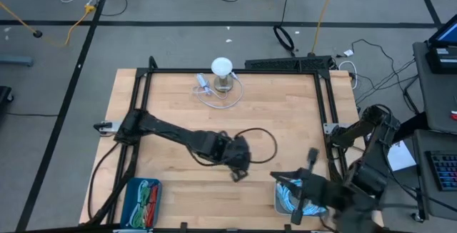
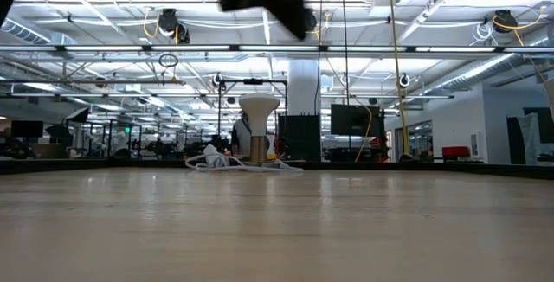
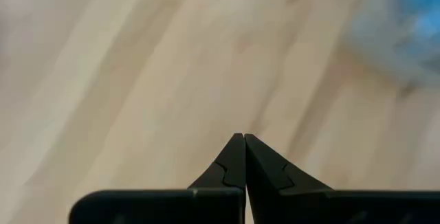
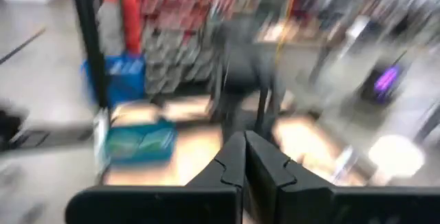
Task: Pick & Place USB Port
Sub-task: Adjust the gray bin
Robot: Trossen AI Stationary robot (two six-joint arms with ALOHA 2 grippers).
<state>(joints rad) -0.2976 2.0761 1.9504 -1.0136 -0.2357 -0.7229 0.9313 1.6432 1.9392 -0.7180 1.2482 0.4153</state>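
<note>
At the table's far middle a white round-topped device (image 1: 222, 68) stands on a short base, also in the low view (image 2: 260, 126). A white cord (image 1: 218, 97) with a small white plug piece (image 1: 203, 83) lies coiled on the wood beside it. Which of these is the USB port I cannot tell. My left gripper (image 1: 238, 175) is over the table's middle, well short of them, slanting down, shut and empty (image 3: 244, 136). My right gripper (image 1: 277, 177) hovers level near the right front corner, shut and empty (image 4: 244, 133).
A bin with blue cables (image 1: 291, 197) sits under my right arm at the near right. A blue bin with green and red cables (image 1: 143, 201) is at the near left. A black cable (image 1: 260, 136) loops by my left arm. A black frame (image 1: 235, 71) borders the table.
</note>
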